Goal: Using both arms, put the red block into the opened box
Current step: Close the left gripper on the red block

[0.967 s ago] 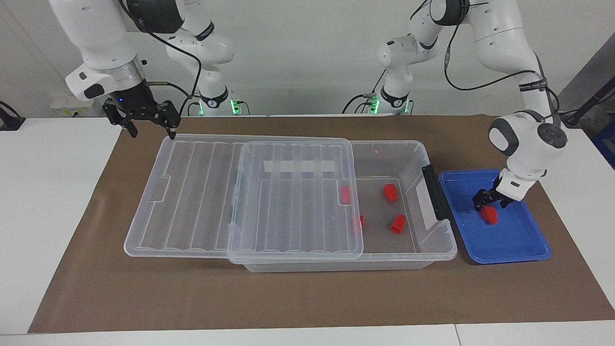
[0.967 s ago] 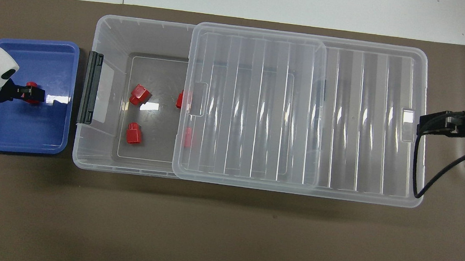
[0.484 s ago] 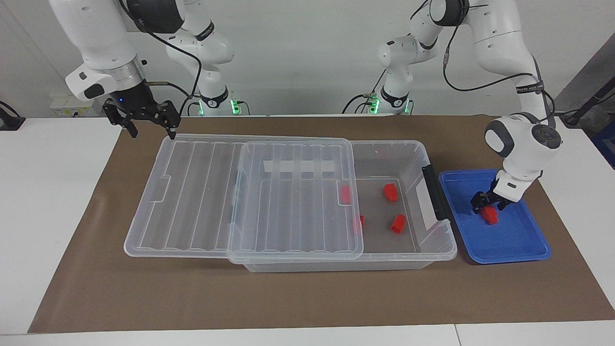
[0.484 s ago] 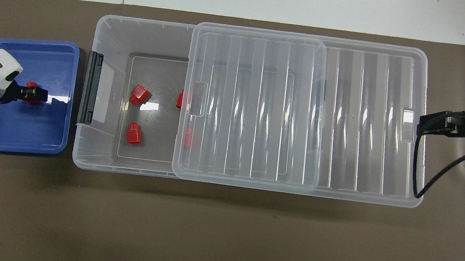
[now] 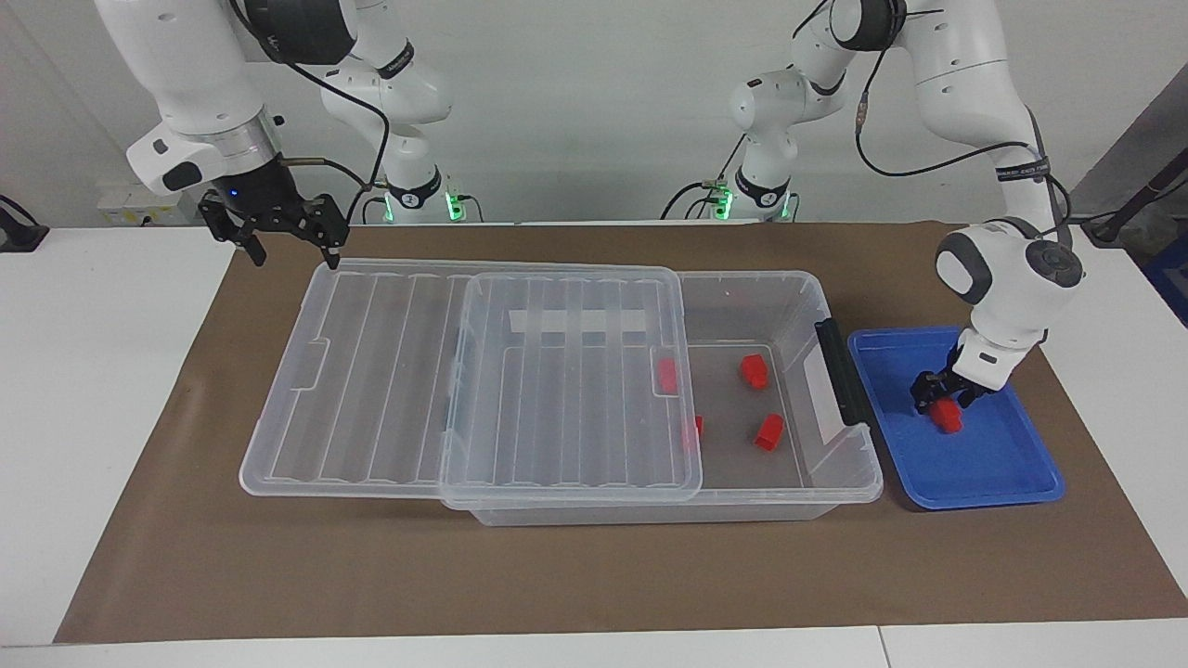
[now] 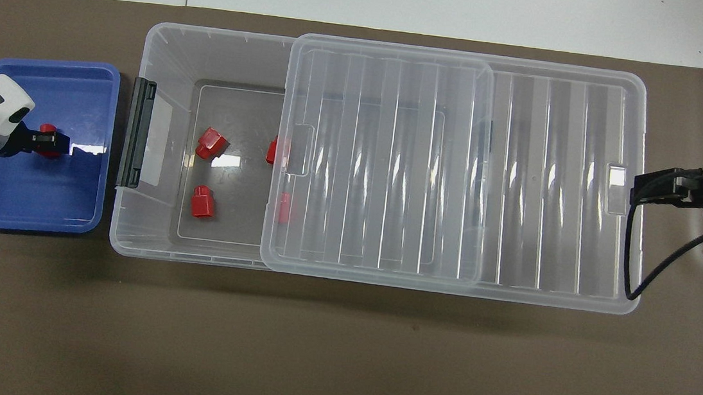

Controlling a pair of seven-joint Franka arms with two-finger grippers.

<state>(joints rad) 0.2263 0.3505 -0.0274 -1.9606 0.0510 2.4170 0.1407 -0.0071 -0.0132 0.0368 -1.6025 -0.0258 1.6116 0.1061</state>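
Right gripper [image 5: 290, 243]: raised over the paper mat at the right arm's end of the table, just off the middle of the slid-back lid's end edge; fingers apart, holding nothing; this arm waits.
Lid [image 5: 390, 371]: clear and ribbed, slid toward the right arm's end; it rests on the box and overhangs that end, leaving the other end uncovered.
Box [image 5: 840, 482]: clear bin at mid-table, open at the left arm's end, where the black clip handle [image 5: 840, 371] sits.
Blocks in box: two red blocks [image 5: 754, 371] lie on the uncovered floor; two more show partly under the lid's edge.
Blue tray [image 5: 998, 482]: beside the box's handle end, toward the left arm's end.
Red block [image 5: 947, 416]: on the tray floor.
Left gripper [image 5: 939, 401]: lowered into the tray, fingers on either side of the red block; whether they already clamp it cannot be told.
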